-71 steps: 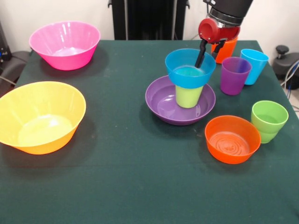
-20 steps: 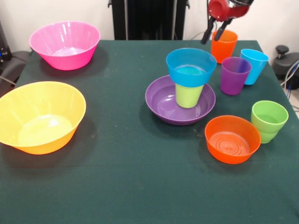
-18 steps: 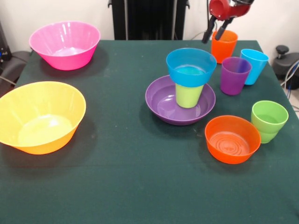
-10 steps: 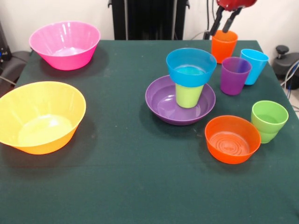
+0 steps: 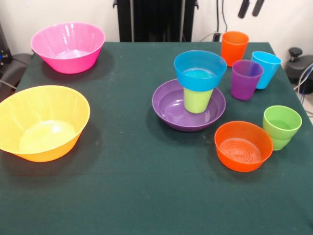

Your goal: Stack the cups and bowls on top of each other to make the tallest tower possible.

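The tower stands right of the table's middle: a wide purple bowl [image 5: 188, 105] holds a lime-yellow cup [image 5: 197, 99], and a small blue bowl [image 5: 200, 69] sits on the cup. An orange cup [image 5: 234, 48], a purple cup [image 5: 246, 79] and a light blue cup [image 5: 265, 69] stand at the far right. A green cup [image 5: 281, 127] and a small orange bowl [image 5: 243, 145] sit nearer. My gripper [image 5: 250, 8] shows only its two dark fingertips at the top edge, spread apart and empty, high above the orange cup.
A big pink bowl [image 5: 68, 46] stands at the far left corner. A big yellow-orange bowl [image 5: 41, 121] sits at the left edge. The robot's black pedestal [image 5: 155, 19] stands behind the table's far edge.
The gripper has risen from beside the orange cup's rim to the top edge and drifted right. No cup or bowl has moved.
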`<state>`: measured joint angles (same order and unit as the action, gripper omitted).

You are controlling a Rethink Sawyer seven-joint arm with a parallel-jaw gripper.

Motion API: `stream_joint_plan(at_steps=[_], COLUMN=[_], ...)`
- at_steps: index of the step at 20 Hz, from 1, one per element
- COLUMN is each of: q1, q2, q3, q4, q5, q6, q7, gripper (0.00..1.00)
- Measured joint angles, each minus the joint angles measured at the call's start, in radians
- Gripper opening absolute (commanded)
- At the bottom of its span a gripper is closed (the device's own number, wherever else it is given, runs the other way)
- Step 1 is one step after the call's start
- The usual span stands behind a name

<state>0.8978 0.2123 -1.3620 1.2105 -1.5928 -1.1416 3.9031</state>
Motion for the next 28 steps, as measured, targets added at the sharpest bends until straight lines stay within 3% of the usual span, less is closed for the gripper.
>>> stream_joint_plan(at_steps=[13,28], q1=[-0.002,-0.004], q2=[-0.018,0.028], q3=[-0.033,-0.033], q4=[0.0,0.0], q5=[0.017,0.028], q6=[0.0,0.0], q7=[0.0,0.0], gripper=[1.0,1.0])
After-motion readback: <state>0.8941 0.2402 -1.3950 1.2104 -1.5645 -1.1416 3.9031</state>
